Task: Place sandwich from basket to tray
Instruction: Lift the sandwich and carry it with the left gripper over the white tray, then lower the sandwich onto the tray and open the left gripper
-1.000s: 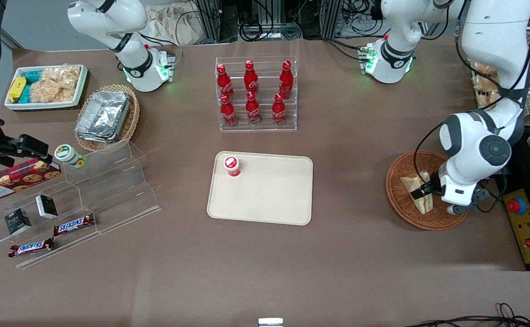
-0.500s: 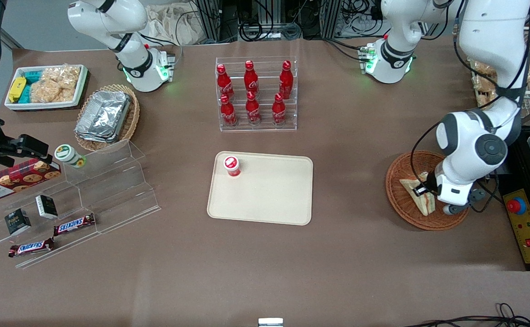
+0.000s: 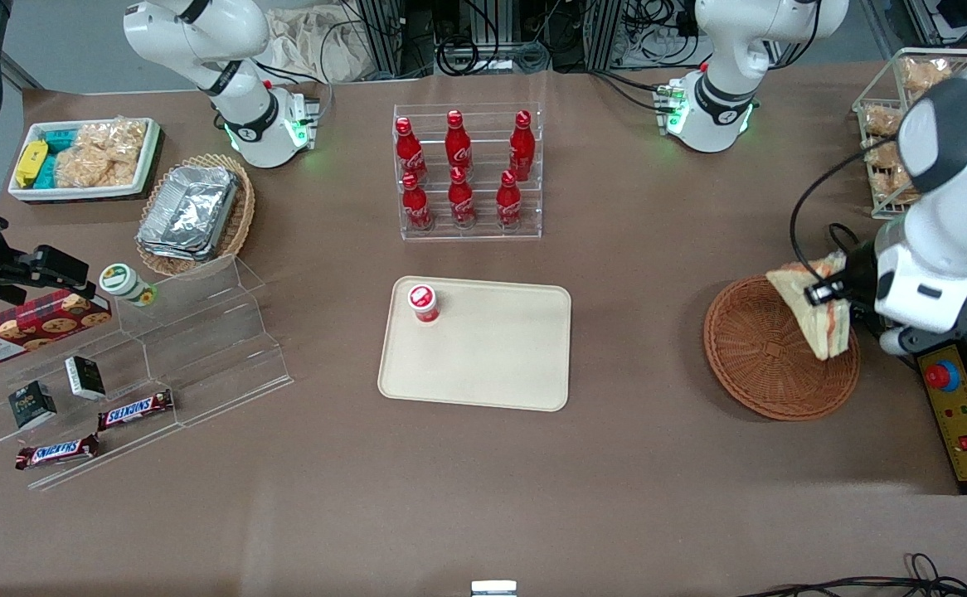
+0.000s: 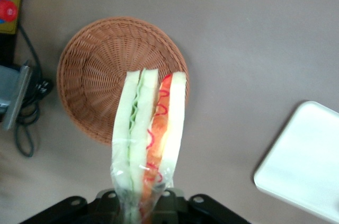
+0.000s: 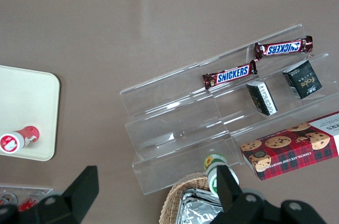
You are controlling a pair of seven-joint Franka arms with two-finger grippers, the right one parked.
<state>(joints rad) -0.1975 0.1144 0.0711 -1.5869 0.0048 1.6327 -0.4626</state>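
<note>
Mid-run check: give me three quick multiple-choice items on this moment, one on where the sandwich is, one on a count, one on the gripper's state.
1. Where is the sandwich?
A. Lying flat in the basket
B. Held in the air above the basket's rim
C. On the tray

2. How many red bottles stand in the clear rack?
A. Four
B. Six
C. Eight

3. What is the gripper doing?
A. Open over the tray
B. Shut on the sandwich
C. Open, resting in the basket

Answers:
1. B: the wrist view shows the sandwich hanging over the bare basket, and the front view shows the basket with nothing in it.
2. B: two rows of three.
3. B: the sandwich hangs from the gripper, far from the tray, which holds only a small red cup.
</note>
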